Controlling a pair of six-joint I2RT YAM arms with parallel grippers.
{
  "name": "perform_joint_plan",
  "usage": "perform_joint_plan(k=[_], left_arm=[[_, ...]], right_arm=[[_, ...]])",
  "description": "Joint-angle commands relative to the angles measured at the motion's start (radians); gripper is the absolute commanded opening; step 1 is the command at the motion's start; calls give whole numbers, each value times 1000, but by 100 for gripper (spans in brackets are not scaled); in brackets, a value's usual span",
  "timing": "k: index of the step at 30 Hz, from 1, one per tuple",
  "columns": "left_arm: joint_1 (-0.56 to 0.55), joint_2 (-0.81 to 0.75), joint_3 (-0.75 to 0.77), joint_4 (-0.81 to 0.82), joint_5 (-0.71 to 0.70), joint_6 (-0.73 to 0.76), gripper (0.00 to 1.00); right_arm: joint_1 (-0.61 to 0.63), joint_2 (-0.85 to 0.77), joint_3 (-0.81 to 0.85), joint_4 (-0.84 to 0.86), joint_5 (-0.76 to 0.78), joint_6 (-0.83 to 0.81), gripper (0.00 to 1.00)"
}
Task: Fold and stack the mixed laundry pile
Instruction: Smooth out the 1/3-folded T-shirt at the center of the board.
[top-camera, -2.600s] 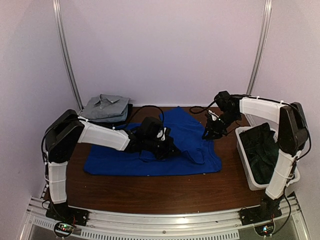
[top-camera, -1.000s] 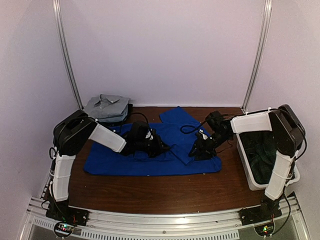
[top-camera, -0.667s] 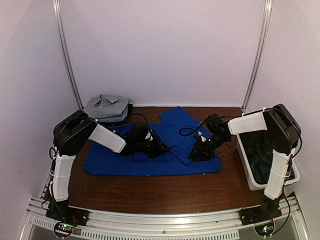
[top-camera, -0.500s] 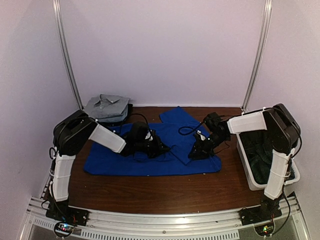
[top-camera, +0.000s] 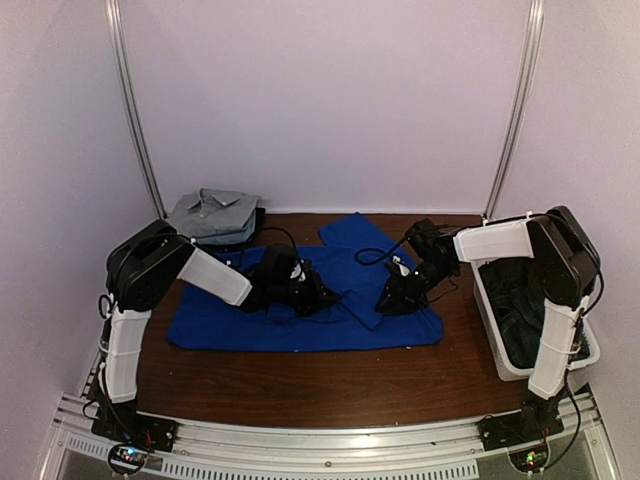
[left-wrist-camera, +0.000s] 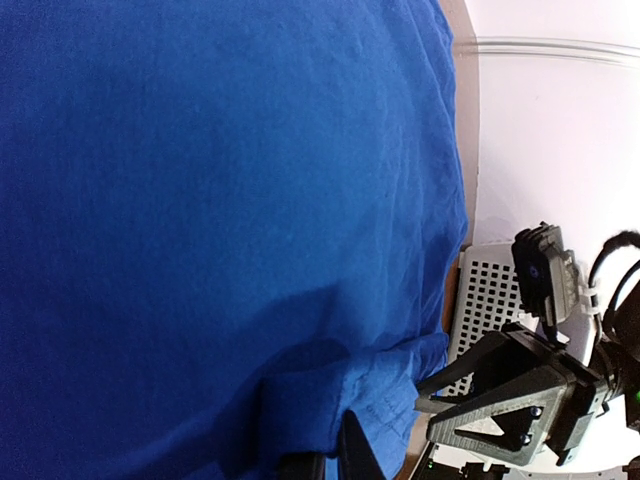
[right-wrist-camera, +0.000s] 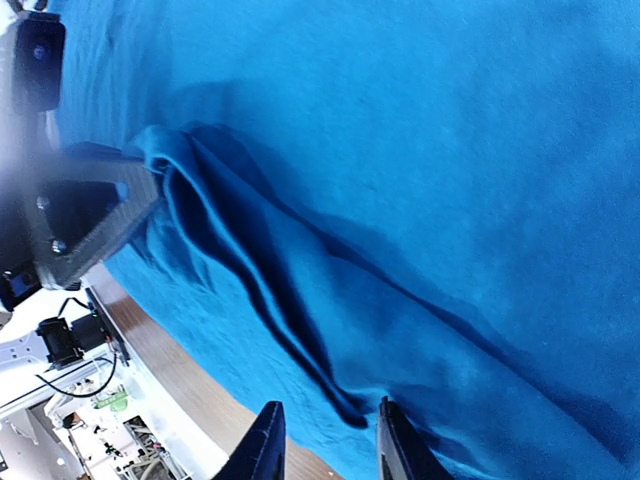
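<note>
Cloth judged soft, light, limp: royal-blue garment (top-camera: 230, 322) lay spread on worktop (top-camera: 300, 385). Right claw (right-wrist-camera: 328, 445) stood narrowly parted astride raised fold (right-wrist-camera: 250, 290), the likeliest pinch point; left claw (top-camera: 326, 298) was all but shut.

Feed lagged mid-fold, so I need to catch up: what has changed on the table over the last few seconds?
The right pincer swung from the far right edge down and inward onto the blue garment, where a fold now lies. The left pincer drew slightly left. Whether either grips cloth is unclear. The grey shirt and white bin stayed put.
</note>
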Motion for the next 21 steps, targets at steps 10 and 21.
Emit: perform_joint_plan(k=[10,21], left_arm=[[6,4,-9,19,13,25,7],[6,-12,-9,31,9,26,8]], right_arm=[[29,63,17,-3,-37,-41,29],[23,6,149,-173,-3,-106,0]])
